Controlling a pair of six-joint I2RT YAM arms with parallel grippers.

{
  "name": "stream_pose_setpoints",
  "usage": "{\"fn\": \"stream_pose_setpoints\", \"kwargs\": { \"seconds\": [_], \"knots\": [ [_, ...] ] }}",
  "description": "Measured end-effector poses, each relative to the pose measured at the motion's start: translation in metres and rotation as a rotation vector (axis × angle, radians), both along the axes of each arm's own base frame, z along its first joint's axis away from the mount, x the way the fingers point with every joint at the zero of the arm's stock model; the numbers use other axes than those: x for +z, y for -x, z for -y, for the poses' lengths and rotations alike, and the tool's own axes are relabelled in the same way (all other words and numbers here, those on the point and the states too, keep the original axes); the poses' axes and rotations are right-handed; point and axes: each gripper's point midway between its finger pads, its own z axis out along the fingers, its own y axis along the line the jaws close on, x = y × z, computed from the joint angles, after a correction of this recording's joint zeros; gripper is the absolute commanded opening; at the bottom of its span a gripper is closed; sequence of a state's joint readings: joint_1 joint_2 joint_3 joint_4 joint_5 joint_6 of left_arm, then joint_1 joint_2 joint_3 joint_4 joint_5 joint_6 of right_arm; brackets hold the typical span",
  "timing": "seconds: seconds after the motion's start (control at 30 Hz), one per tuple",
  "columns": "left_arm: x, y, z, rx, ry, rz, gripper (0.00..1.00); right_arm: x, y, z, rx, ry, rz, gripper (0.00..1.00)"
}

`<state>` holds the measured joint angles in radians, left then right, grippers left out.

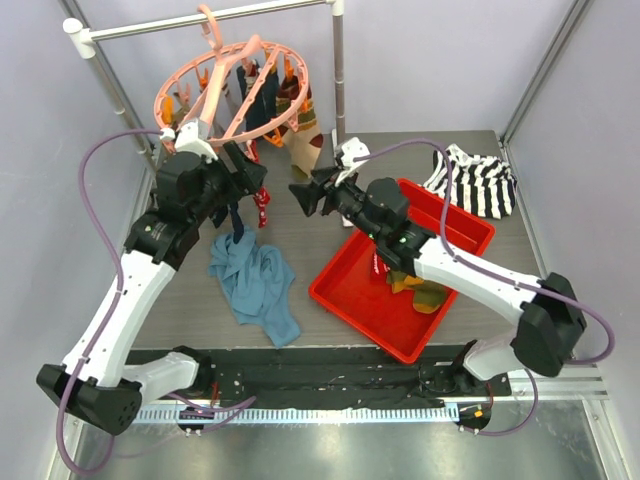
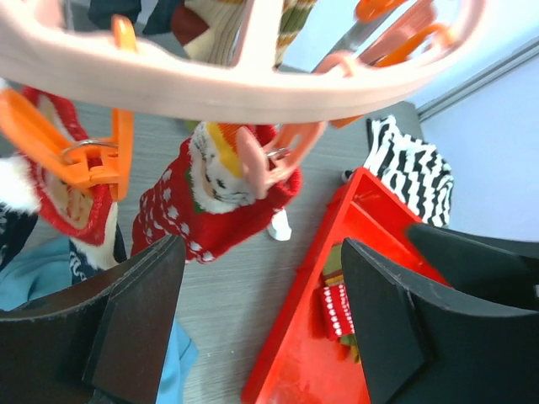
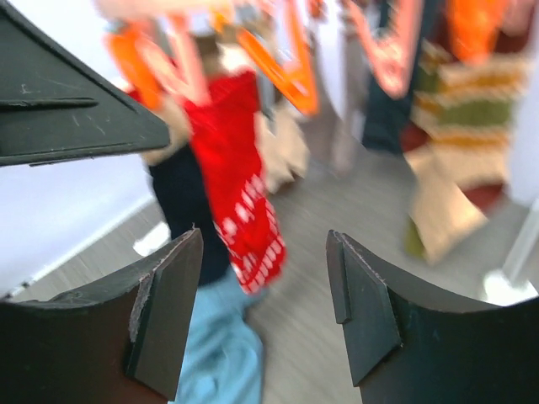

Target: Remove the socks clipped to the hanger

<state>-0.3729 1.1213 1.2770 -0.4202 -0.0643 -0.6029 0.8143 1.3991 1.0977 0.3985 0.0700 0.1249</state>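
Left end effector (image 2: pixel 261 286) was wide open and right end effector (image 3: pixel 265 286) part open, both empty, by the hanger (image 2: pixel 210 84); few socks (image 1: pixel 415 290) lay in red tray (image 1: pixel 350 285), most hung clipped.

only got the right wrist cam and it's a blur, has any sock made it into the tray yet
observer: yes, the red tray holds an olive-orange sock, partly under the right arm.
operator: ok where's the left gripper
observer: the left gripper is open close under the hanger ring, facing a red-and-white sock held by a pink clip.
operator: anything else on the table past the tray
observer: a black-and-white striped garment lies at the far right corner.
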Motion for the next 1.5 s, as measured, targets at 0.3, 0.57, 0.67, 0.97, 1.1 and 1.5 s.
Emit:
{"fn": "stream_pose_setpoints", "kwargs": {
  "seconds": [0.3, 0.57, 0.67, 0.97, 1.1, 1.5],
  "knots": [
    [0.042, 0.017, -0.012, 0.035, 0.037, 0.057, 0.76, -0.002, -0.008, -0.063, 0.153, -0.032, 0.091, 0.68],
    [0.055, 0.009, -0.017, 0.075, 0.018, 0.051, 0.7, -0.018, -0.019, -0.103, 0.169, -0.005, 0.094, 0.49],
    [0.052, 0.0, -0.017, 0.089, -0.003, 0.034, 0.67, -0.017, -0.024, -0.109, 0.149, 0.006, 0.1, 0.21],
    [0.05, -0.01, -0.028, 0.141, -0.086, 0.011, 0.66, -0.02, -0.018, -0.111, 0.13, 0.044, 0.097, 0.01],
    [0.056, -0.012, -0.031, 0.156, -0.107, 0.013, 0.66, -0.013, -0.007, -0.112, 0.142, 0.052, 0.101, 0.01],
    [0.046, -0.017, -0.033, 0.174, -0.16, -0.056, 0.64, -0.007, 0.004, -0.109, 0.142, 0.11, 0.124, 0.01]
  ]
}}
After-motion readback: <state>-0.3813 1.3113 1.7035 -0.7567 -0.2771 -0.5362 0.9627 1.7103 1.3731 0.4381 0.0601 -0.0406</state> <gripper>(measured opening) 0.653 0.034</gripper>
